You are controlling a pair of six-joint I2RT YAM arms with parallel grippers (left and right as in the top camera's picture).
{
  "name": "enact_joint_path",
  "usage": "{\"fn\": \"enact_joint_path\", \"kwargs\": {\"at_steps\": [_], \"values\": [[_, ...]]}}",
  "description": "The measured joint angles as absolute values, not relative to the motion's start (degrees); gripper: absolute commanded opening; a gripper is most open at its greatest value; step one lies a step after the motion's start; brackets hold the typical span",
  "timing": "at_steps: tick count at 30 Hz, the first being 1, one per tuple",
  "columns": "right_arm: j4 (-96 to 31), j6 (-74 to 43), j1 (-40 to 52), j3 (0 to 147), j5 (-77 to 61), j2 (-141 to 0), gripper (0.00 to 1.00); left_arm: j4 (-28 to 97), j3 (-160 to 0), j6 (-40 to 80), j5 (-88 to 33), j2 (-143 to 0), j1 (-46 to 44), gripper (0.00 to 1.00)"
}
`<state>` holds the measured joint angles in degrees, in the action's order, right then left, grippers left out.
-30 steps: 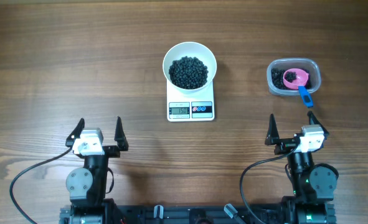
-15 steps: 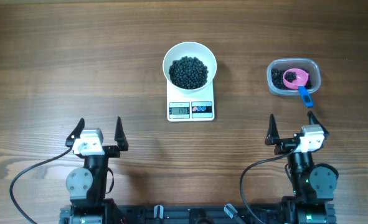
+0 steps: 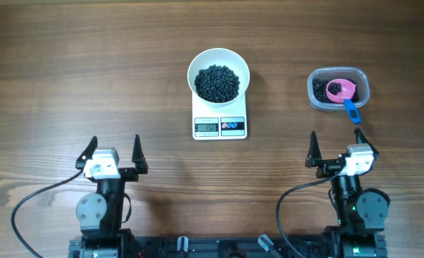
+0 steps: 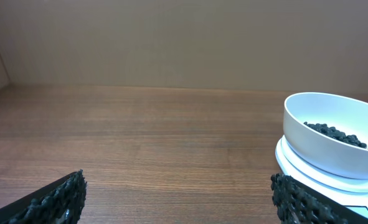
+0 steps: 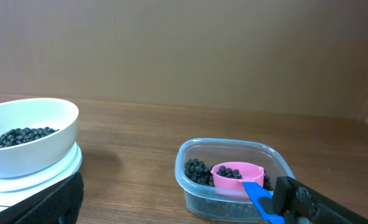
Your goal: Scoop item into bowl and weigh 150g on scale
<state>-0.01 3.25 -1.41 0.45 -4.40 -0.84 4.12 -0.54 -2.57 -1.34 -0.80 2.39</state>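
**Nothing has shifted; both arms parked, bowl on the scale**

Since the earlier overhead view nothing has moved: the arms, the bowl and the tub lie exactly as before.

The left gripper (image 3: 114,141) sits at the near edge of the bench (image 3: 90,64), its jaws spread wide and holding nothing. The right gripper (image 3: 336,137) stands at the near right, also wide apart and empty.

The white bowl (image 3: 219,56) stands on the scale (image 3: 219,115), at the centre of the bench and well apart from both arms. It covers the far part of the platform and leaves the display and the buttons on the near edge in view. The digits are too small to read. A dark heap of black beads (image 3: 217,83) fills the bottom of the bowl.

To the right, a clear tub (image 3: 366,89) holds more beads and a pink scoop (image 3: 339,89). The scoop's blue handle (image 3: 351,111) juts over the tub's near rim, towards the right gripper but not touching it.
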Motion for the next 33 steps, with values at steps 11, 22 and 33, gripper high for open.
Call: {"fn": "enact_joint_path", "kwargs": {"at_steps": [11, 22, 33], "values": [[0.0, 3.2, -1.4, 0.4, -4.4, -0.8, 1.00, 4.1, -0.5, -2.5, -1.4, -0.8, 2.4, 1.00], [0.0, 3.2, -1.4, 0.4, -4.4, -0.8, 1.00, 4.1, -0.5, 1.2, -1.4, -1.9, -1.2, 1.00], [0.0, 3.2, -1.4, 0.4, -4.4, -0.8, 1.00, 4.1, -0.5, 1.2, -1.4, -0.8, -2.2, 1.00]]}}
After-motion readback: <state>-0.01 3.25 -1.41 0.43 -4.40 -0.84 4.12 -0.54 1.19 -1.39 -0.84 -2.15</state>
